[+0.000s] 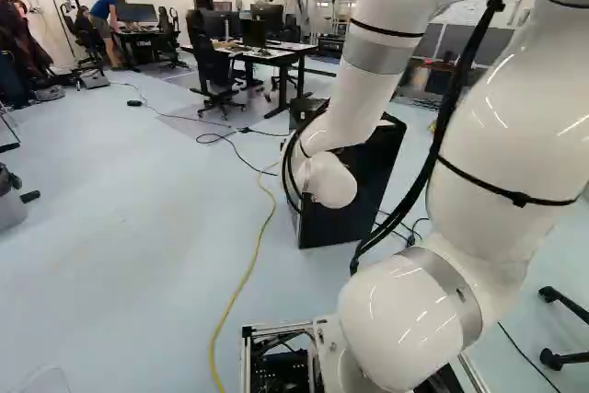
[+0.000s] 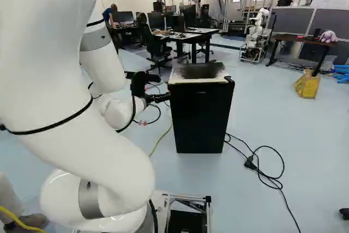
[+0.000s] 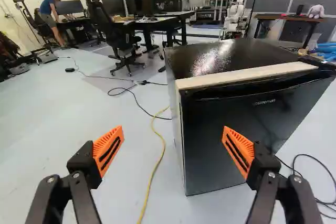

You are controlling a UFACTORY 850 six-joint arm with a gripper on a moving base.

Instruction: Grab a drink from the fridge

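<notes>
Beside the left front edge of the small black fridge (image 2: 200, 115), my gripper (image 2: 166, 97) shows in the right base view. In the wrist view the gripper (image 3: 172, 136) is open, its two orange-padded fingers wide apart with nothing between them. One finger overlaps the front of the fridge (image 3: 231, 135); the other shows against the floor. The fridge door looks closed, with a dark recess under the pale strip (image 3: 247, 75) along its top edge. No drink is visible; the fridge's inside is hidden. In the left base view my arm partly covers the fridge (image 1: 342, 213).
A yellow cable (image 3: 155, 169) runs over the floor beside the fridge, and black cables (image 2: 267, 170) lie on its other side. Desks (image 2: 188, 37) and office chairs stand behind. Another robot (image 2: 255, 36) is farther back, near a yellow bag (image 2: 308, 85).
</notes>
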